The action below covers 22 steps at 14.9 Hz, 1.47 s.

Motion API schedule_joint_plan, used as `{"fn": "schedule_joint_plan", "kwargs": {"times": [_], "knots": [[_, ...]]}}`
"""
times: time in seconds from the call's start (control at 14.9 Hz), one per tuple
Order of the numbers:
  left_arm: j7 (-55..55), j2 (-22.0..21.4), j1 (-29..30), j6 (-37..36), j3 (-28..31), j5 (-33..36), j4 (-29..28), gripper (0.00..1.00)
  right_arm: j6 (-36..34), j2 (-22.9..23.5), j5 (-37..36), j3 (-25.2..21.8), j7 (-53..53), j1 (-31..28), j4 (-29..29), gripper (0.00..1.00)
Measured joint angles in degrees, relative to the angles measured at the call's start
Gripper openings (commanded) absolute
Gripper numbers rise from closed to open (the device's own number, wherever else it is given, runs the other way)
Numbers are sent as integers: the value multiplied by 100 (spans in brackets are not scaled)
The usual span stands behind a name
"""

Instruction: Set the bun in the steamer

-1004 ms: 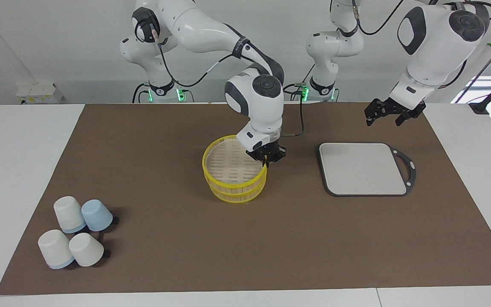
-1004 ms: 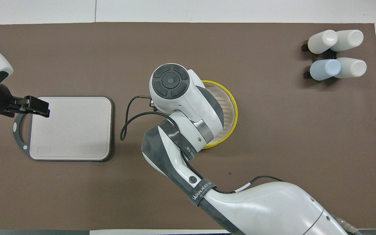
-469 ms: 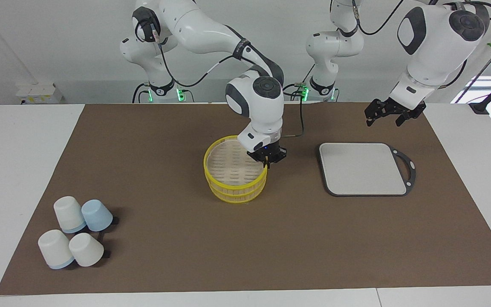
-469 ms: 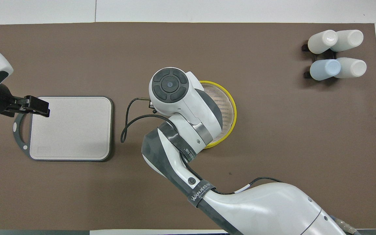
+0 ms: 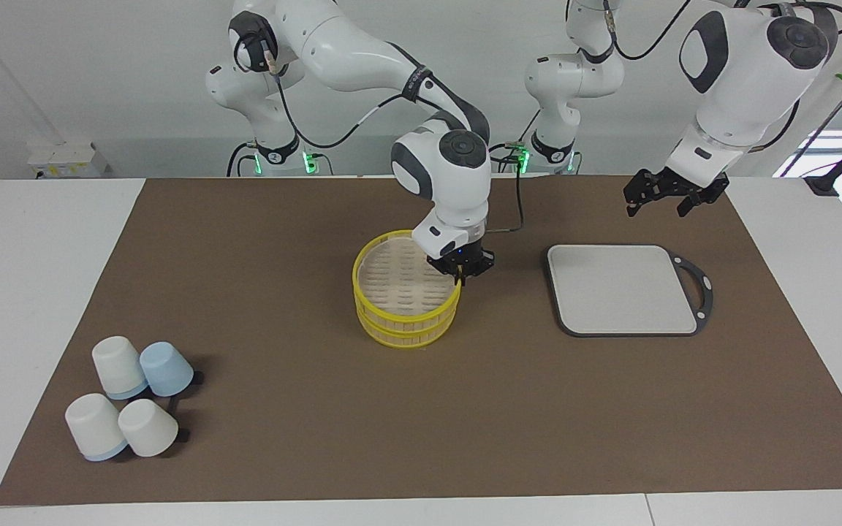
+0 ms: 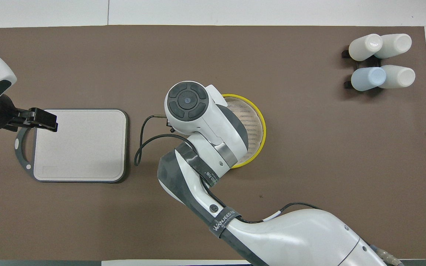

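The steamer [image 5: 405, 315] is a round yellow-rimmed basket with a slotted floor, in the middle of the brown mat; it also shows in the overhead view [image 6: 254, 125]. My right gripper [image 5: 460, 275] is shut on its rim at the side toward the left arm's end. In the overhead view the right arm's wrist hides that gripper. No bun shows in either view; the steamer's visible floor is bare. My left gripper [image 5: 664, 199] is open and empty, and waits in the air over the cutting board's handle end.
A grey-edged white cutting board [image 5: 622, 288] [image 6: 80, 144] lies toward the left arm's end, nothing on it. Several upturned white and pale-blue cups [image 5: 132, 398] [image 6: 381, 61] stand at the mat's corner toward the right arm's end, farthest from the robots.
My right gripper has shifted the steamer a little toward the left arm's end of the table, still holding its rim. The left arm has barely moved.
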Motion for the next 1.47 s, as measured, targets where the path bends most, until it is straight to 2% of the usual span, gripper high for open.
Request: {"fn": "schedule_joint_plan", "kwargs": {"times": [0.2,0.27,0.33,0.4,0.8,1.0,1.47], "knots": [[5,0,0,0,-2,0,0,100,47,-44,-1,-1,0,0,-72,0],[5,0,0,0,-3,0,0,100,50,-51,-1,-1,0,-1,-81,12],[5,0,0,0,-2,0,0,100,55,-54,-1,-1,0,-2,-86,75],[5,0,0,0,-2,0,0,100,57,-55,-1,-2,0,-6,-96,100],[5,-1,-1,0,8,0,0,100,64,-82,-51,-18,-12,-27,-177,100],[5,-1,-1,0,8,0,0,100,54,-266,-72,-66,-193,-174,-162,100],[5,-1,-14,0,-10,0,0,100,-745,-1072,-79,-72,-2281,-1222,-148,100]]}}
